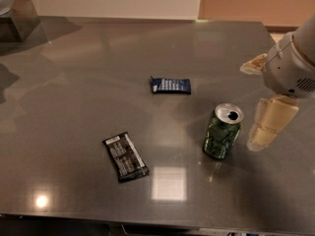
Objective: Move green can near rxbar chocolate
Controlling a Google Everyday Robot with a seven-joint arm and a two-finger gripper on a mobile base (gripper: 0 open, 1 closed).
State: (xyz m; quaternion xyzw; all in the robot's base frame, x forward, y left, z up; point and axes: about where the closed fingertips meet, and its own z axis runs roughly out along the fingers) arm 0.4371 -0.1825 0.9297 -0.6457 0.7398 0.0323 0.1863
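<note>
The green can [222, 131] stands upright on the grey table [88, 58], right of centre, silver top up. The rxbar chocolate [125, 156], a flat black wrapper with white text, lies to the can's left, nearer the front edge. My gripper [250, 106] comes in from the right edge, just right of the can and not touching it. Its two cream fingers [268, 124] are spread apart with nothing between them.
A dark blue bar wrapper [170, 85] lies in the middle of the table, behind and left of the can. A dark block [17, 21] stands at the far left corner. The table's front edge runs along the bottom.
</note>
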